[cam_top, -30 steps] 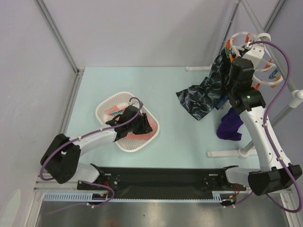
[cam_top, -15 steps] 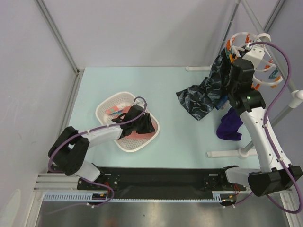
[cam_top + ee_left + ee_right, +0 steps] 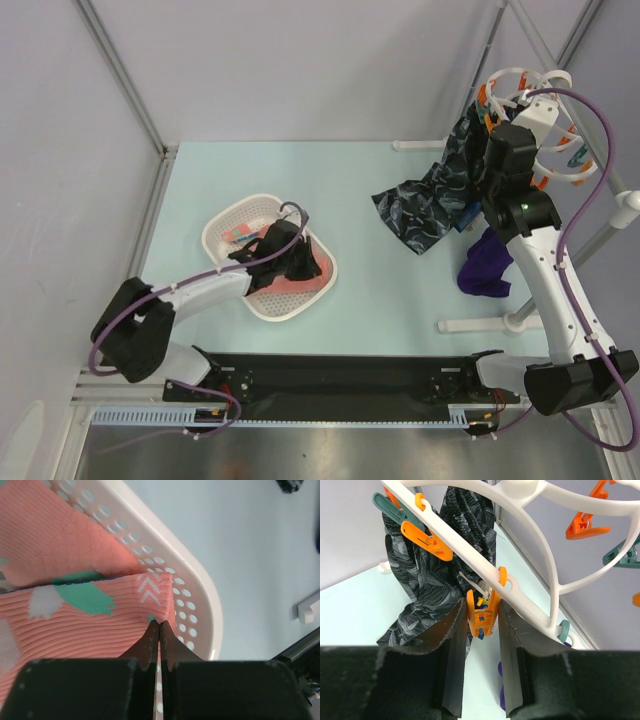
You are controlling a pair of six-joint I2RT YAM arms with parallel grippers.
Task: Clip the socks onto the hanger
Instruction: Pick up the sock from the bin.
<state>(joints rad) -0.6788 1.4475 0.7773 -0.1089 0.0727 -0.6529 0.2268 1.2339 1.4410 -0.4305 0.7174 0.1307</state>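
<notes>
Salmon-pink socks [image 3: 75, 620] with white and green patches lie in a white perforated basket [image 3: 225, 222] at the table's left. My left gripper [image 3: 159, 624] is shut, pinching the cuff edge of a sock at the basket's rim [image 3: 200, 590]. In the top view the gripper [image 3: 291, 262] sits low over the basket and hides most of the socks [image 3: 297, 284]. The white ring hanger [image 3: 540, 95] hangs at the far right, and shows in the right wrist view [image 3: 520, 545]. My right gripper [image 3: 482, 612] is shut on an orange peg [image 3: 481, 614] hanging from the hanger, squeezing its handles.
A dark navy patterned cloth [image 3: 432, 195] hangs from the hanger and drapes onto the table. A purple garment [image 3: 486, 264] hangs below it. More orange [image 3: 422, 539] and teal [image 3: 622, 555] pegs line the ring. The white stand's feet [image 3: 480, 324] lie at the right.
My left arm swung a little right, then back left over the basket, staying low on the socks. The right arm has not moved.
</notes>
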